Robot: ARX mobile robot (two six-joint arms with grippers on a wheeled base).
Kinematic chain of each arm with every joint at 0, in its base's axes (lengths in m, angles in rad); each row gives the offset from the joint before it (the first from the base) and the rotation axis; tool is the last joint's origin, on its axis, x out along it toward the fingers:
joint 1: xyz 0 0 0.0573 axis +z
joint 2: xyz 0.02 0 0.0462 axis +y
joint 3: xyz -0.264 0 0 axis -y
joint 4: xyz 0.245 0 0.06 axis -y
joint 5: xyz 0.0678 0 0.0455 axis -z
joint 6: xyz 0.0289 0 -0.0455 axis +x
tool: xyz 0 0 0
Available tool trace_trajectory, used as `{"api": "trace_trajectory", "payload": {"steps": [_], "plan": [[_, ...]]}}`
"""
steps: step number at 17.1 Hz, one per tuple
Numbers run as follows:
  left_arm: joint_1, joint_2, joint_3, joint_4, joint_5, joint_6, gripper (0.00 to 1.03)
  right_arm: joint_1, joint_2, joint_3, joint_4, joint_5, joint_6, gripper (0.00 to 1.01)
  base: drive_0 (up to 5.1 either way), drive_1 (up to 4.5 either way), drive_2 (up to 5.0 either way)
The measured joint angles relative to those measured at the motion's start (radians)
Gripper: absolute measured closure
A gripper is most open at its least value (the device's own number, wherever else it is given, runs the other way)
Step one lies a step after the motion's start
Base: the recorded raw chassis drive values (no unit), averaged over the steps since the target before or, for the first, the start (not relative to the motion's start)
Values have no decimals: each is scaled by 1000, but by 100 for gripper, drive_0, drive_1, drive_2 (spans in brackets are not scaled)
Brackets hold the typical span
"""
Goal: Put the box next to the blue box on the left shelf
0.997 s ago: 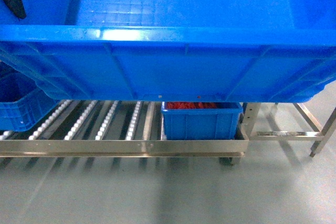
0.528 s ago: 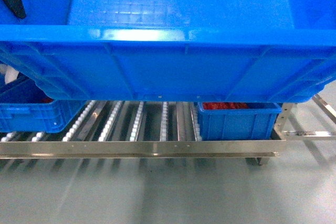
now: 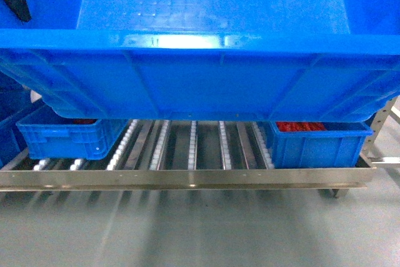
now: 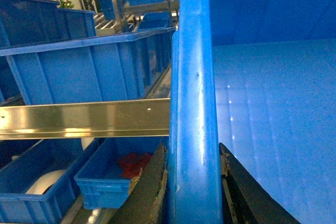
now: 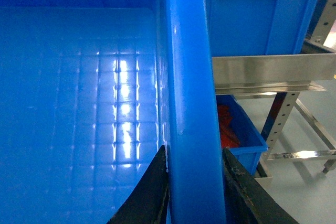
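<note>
Head view: the box (image 3: 200, 60), a big glossy blue plastic crate with thick rim, ribbed sides and grid-embossed floor, is held up in front of and above the left shelf (image 3: 187, 176). The shelf is a silvery metal rack with rows of white rollers between grey rails. Two small blue bins sit on it below the box: left bin (image 3: 69, 136) and right bin (image 3: 319, 145), the right with red contents, bare rollers between them. Left gripper (image 4: 191, 192) jaws clamp the box's left rim; right gripper (image 5: 191, 192) jaws clamp its right rim.
</note>
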Motion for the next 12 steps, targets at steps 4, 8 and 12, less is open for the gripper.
{"api": "trace_trajectory", "payload": {"steps": [4, 8, 12], "plan": [[10, 0, 0, 0, -2, 1, 83, 7, 0, 0, -2, 2, 1, 80, 0, 0, 0], [-2, 0, 0, 1, -2, 1, 83, 3, 0, 0, -2, 3, 0, 80, 0, 0, 0], [-1, 0, 0, 0, -2, 0, 83, 0, 0, 0, -1, 2, 0, 80, 0, 0, 0]]}}
